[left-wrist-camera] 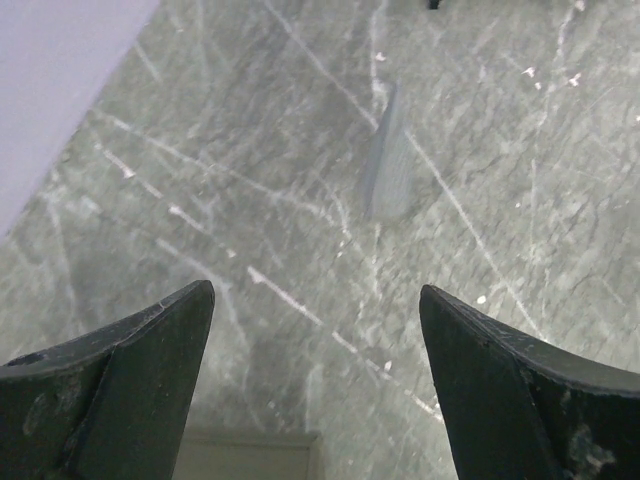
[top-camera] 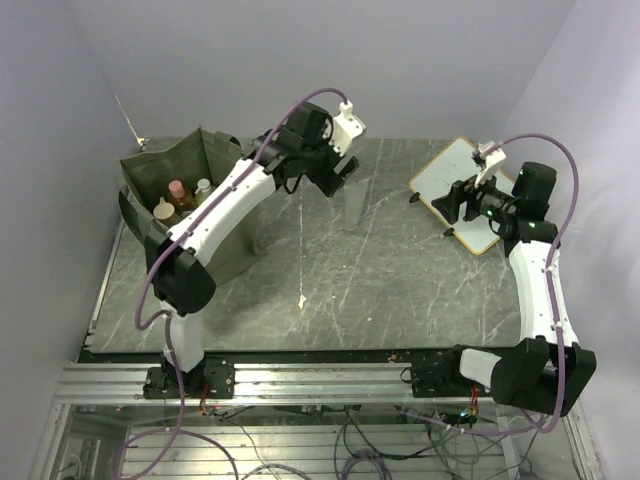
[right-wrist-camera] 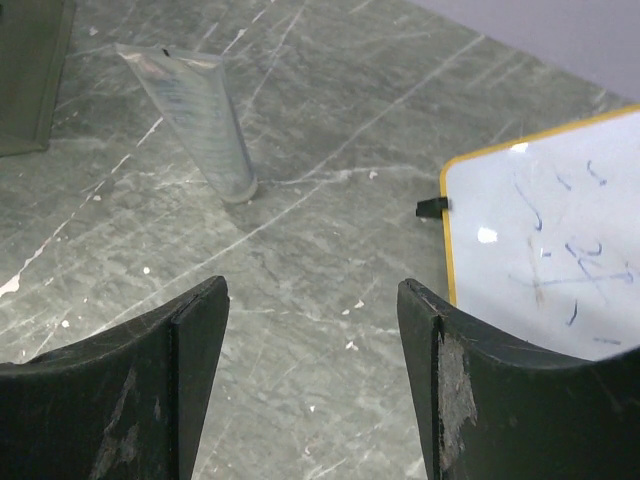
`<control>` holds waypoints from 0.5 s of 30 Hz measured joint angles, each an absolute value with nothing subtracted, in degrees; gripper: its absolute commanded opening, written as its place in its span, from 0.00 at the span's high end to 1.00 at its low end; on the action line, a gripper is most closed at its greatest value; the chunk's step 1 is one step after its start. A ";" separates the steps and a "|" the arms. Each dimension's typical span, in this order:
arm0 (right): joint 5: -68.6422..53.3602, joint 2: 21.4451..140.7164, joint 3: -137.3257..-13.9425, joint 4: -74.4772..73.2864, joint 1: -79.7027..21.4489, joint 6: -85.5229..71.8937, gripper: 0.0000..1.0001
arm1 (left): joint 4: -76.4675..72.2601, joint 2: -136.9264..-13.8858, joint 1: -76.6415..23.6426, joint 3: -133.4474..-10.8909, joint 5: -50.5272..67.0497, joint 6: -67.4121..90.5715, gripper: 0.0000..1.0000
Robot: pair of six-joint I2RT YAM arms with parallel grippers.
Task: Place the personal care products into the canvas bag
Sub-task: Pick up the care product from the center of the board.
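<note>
On the table [top-camera: 380, 290]: one grey tube [top-camera: 354, 208], upright, apart from the canvas bag [top-camera: 165, 160]. Left gripper [left-wrist-camera: 315, 300] near it, jaws wide, empty; right gripper [right-wrist-camera: 312, 290] by whiteboard [right-wrist-camera: 560, 240], jaws apart, empty.

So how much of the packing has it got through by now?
Mostly done, it seems. At least three small bottles already sit inside the boxy olive-green canvas bag. Nothing is in hand: the left tool and right tool are both open and empty. Left to do: one translucent grey tube, standing on the grey marble table near the left tool.
</note>
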State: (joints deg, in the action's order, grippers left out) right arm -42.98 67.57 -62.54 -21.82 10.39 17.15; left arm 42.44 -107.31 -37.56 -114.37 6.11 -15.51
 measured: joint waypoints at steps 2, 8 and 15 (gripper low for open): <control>-44.84 67.57 -61.21 -21.12 13.04 16.47 0.32 | 41.71 -109.78 -38.15 -115.52 7.27 -14.90 0.07; -48.34 65.71 -59.02 -19.92 15.33 16.27 0.32 | 40.47 -117.10 -39.33 -119.63 10.94 -12.99 0.10; -51.48 64.23 -58.41 -18.92 16.19 16.29 0.32 | 38.41 -121.80 -39.46 -121.58 12.82 -11.46 0.33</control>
